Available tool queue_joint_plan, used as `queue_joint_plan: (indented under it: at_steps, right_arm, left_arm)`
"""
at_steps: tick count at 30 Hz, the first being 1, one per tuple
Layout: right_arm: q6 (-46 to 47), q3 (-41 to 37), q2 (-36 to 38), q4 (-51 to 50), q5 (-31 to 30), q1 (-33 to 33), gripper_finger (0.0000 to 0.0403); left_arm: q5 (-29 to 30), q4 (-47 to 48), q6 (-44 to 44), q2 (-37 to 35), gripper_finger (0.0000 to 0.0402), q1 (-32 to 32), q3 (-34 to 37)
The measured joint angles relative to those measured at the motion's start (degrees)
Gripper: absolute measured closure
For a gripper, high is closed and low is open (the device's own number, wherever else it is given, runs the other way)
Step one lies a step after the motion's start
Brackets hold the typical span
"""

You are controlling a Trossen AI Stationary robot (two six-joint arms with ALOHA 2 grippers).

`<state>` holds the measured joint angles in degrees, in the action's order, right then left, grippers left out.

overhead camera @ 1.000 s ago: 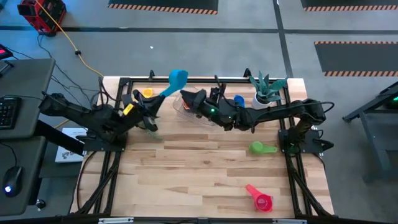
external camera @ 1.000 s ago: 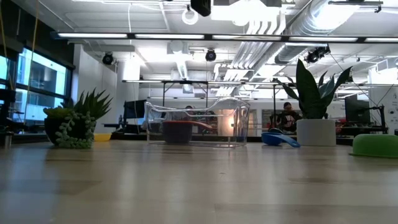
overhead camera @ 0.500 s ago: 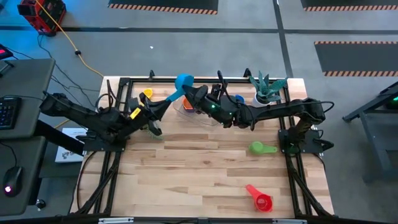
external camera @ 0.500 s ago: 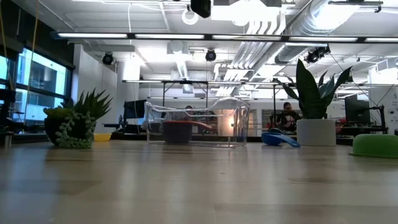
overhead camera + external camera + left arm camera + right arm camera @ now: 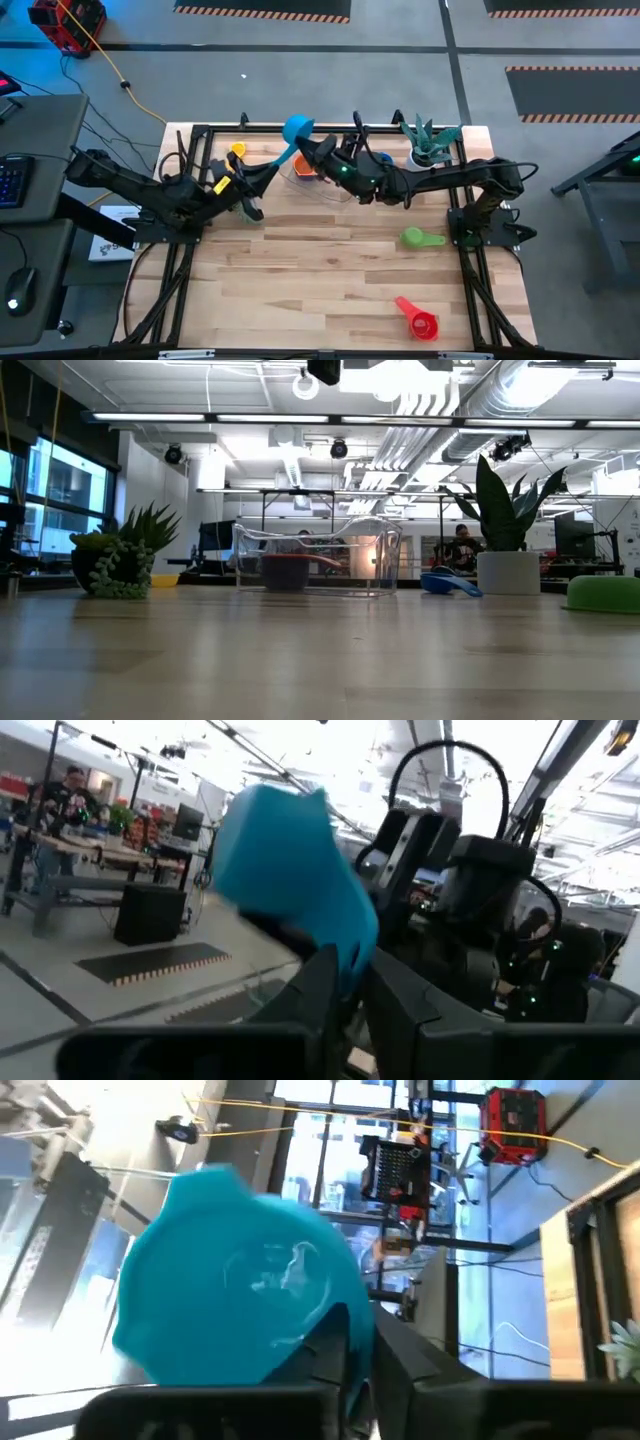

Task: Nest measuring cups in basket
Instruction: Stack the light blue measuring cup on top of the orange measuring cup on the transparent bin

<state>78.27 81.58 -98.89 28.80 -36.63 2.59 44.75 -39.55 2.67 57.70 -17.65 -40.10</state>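
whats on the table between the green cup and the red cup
Nothing: in the high view the stretch of wooden table between the green cup and the red cup is bare. Both lie near the right edge, the red one nearer the front.

cup (image 5: 286, 571) in basket (image 5: 385, 560) | two cups (image 5: 421, 238) on table (image 5: 320, 280), right of centre

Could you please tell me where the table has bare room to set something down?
The near half is widest: bare wood left of the red cup and below the green cup. The far edge is crowded: both grippers meet at the light blue cup over the basket, flanked by the yellow cup and plant.
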Motion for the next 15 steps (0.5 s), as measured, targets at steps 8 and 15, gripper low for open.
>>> queue_joint_plan:
  at_steps: [8, 15]
  right_arm:
    - [-7.16, -0.11, 2.8, -4.54, 2.75, -1.07, 0.0399]
    - [-16.64, -0.11, 11.19, -22.06, 4.08, -3.45, 0.04]
  left_arm:
    - [-2.39, 16.54, 8.57, -7.5, 0.0283, -0.02, -0.04]
    - [-3.67, 32.79, 15.45, -15.73, 0.0217, -0.02, -0.07]
